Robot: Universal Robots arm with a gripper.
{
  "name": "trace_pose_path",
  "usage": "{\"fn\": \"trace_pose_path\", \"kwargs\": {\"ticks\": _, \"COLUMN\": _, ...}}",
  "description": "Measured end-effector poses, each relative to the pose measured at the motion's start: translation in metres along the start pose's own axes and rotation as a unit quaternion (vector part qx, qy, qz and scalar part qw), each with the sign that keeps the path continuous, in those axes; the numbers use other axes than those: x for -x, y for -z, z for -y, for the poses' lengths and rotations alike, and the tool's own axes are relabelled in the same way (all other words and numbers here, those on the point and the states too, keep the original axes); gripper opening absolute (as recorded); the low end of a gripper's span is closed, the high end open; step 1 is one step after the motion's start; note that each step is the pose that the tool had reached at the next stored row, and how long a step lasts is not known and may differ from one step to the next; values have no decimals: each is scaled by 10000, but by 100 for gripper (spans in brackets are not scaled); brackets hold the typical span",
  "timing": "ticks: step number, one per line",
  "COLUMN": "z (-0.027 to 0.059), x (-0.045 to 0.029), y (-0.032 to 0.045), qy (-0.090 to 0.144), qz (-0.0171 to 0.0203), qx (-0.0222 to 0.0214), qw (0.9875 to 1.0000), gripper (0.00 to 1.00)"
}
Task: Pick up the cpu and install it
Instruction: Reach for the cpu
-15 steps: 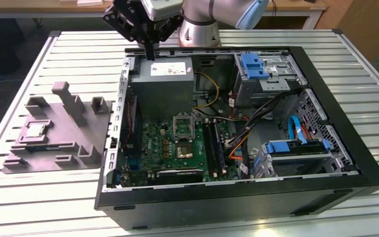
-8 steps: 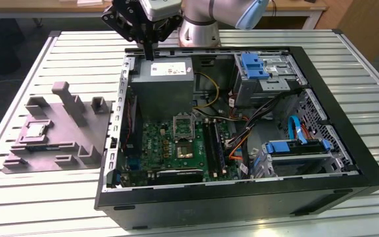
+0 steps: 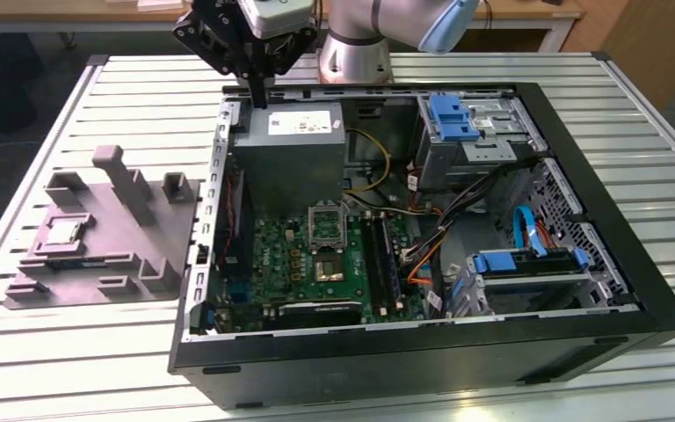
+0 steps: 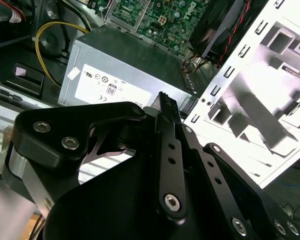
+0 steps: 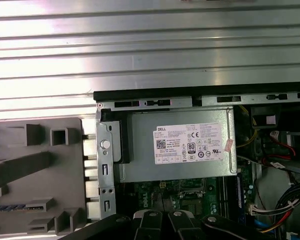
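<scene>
The cpu [image 3: 62,231] is a small pale square chip lying flat in a recess of the grey fixture [image 3: 138,237] at the exterior view's left. My gripper [image 3: 257,98] hangs over the back left corner of the open computer case [image 3: 619,290], just above the power supply [image 3: 296,145], far from the cpu. Its black fingers [image 4: 166,107] are drawn together with nothing between them. The black-framed socket [image 3: 330,266] lies on the green motherboard [image 3: 279,255] inside the case, with its metal load frame [image 3: 326,218] just behind it.
The grey power supply [image 5: 180,145] with a white label fills the case's back left. Drive cages with blue brackets [image 3: 453,119] and bundles of cables [image 3: 467,220] occupy the exterior view's right. The case and fixture [image 5: 35,175] rest on a slatted metal table [image 3: 138,88].
</scene>
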State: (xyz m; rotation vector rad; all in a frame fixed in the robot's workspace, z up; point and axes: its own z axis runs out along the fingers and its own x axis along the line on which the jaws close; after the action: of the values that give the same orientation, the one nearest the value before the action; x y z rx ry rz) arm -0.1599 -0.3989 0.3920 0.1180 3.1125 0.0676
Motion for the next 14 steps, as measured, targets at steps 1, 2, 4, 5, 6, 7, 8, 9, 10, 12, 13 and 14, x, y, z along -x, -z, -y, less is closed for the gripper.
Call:
{"fn": "trace_pose_path", "kwargs": {"ticks": 1, "z": 3, "x": -41, "y": -2, "qy": 0, "qz": 0, "qx": 0, "qw": 10000, "gripper": 11}}
{"fn": "trace_pose_path", "kwargs": {"ticks": 2, "z": 3, "x": -42, "y": -2, "qy": 0, "qz": 0, "qx": 0, "qw": 10000, "gripper": 11}}
{"fn": "trace_pose_path", "kwargs": {"ticks": 4, "z": 4, "x": -46, "y": -2, "qy": 0, "qz": 0, "qx": 0, "qw": 10000, "gripper": 11}}
{"fn": "trace_pose_path", "kwargs": {"ticks": 5, "z": 4, "x": -50, "y": -2, "qy": 0, "qz": 0, "qx": 0, "qw": 10000, "gripper": 11}}
{"fn": "trace_pose_path", "kwargs": {"ticks": 6, "z": 4, "x": -52, "y": -2, "qy": 0, "qz": 0, "qx": 0, "qw": 10000, "gripper": 11}}
{"fn": "trace_pose_path", "kwargs": {"ticks": 7, "z": 4, "x": -54, "y": -3, "qy": 0, "qz": 0, "qx": 0, "qw": 10000, "gripper": 11}}
{"fn": "trace_pose_path", "kwargs": {"ticks": 8, "z": 5, "x": -57, "y": -3, "qy": 0, "qz": 0, "qx": 0, "qw": 10000, "gripper": 11}}
{"fn": "trace_pose_path", "kwargs": {"ticks": 9, "z": 5, "x": -59, "y": -3, "qy": 0, "qz": 0, "qx": 0, "qw": 10000, "gripper": 11}}
{"fn": "trace_pose_path", "kwargs": {"ticks": 10, "z": 5, "x": -60, "y": -3, "qy": 1, "qz": 0, "qx": 0, "qw": 10000, "gripper": 11}}
{"fn": "trace_pose_path", "kwargs": {"ticks": 12, "z": 5, "x": -65, "y": -4, "qy": 0, "qz": 0, "qx": 0, "qw": 10000, "gripper": 11}}
{"fn": "trace_pose_path", "kwargs": {"ticks": 13, "z": 5, "x": -66, "y": -4, "qy": 0, "qz": 0, "qx": 0, "qw": 10000, "gripper": 11}}
{"fn": "trace_pose_path", "kwargs": {"ticks": 14, "z": 6, "x": -74, "y": -5, "qy": 0, "qz": 0, "qx": 0, "qw": 10000, "gripper": 11}}
